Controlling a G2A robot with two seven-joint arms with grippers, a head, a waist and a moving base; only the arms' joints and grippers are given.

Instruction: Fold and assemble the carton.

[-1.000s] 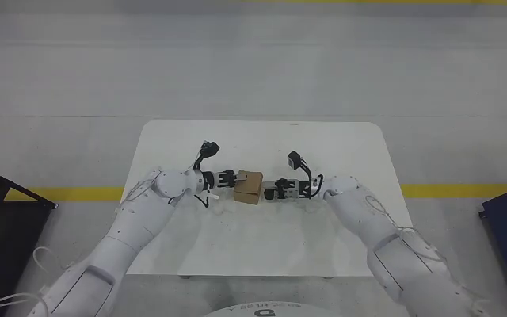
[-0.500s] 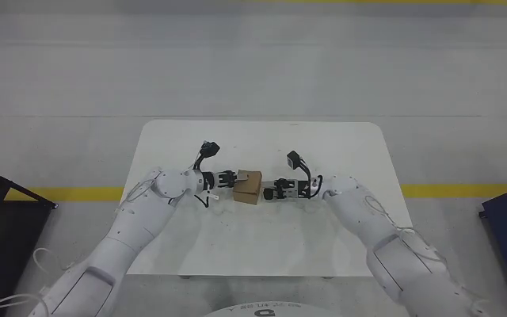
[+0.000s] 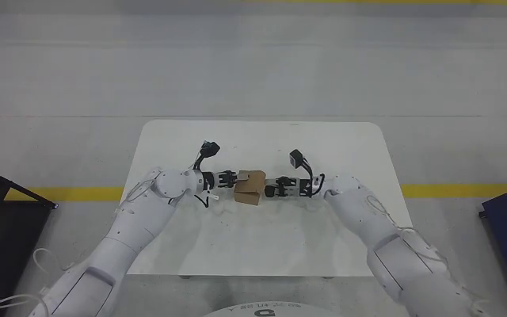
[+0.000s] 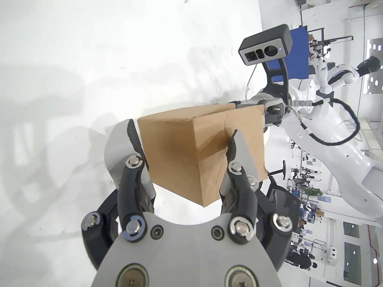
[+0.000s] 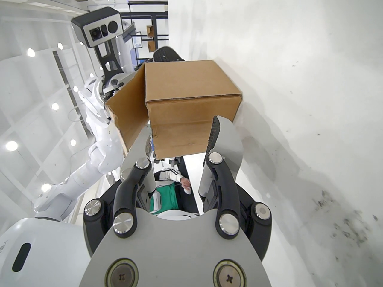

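A small brown carton (image 3: pixel 249 187) is held just above the middle of the white table (image 3: pixel 333 143) between both arms. My left gripper (image 3: pixel 232 179) is part open around its left end; in the left wrist view the fingers (image 4: pixel 133 138) clamp opposite sides of the carton (image 4: pixel 179 153), and one fingertip dents a creased panel. My right gripper (image 3: pixel 268 191) is half open beside the right end. In the right wrist view its fingers (image 5: pixel 220 138) stand apart in front of the near face of the carton (image 5: pixel 188 91), and a side flap (image 5: pixel 127 111) stands open.
The table top around the carton is bare white with a few scuff marks (image 5: pixel 344 222). Its edges lie well away from both grippers. Grey floor with a yellow line (image 3: pixel 451 190) lies beyond the table.
The carton has turned slightly between the grippers and the right wrist has shifted a little to the right. The left gripper has opened wider; the right is unchanged.
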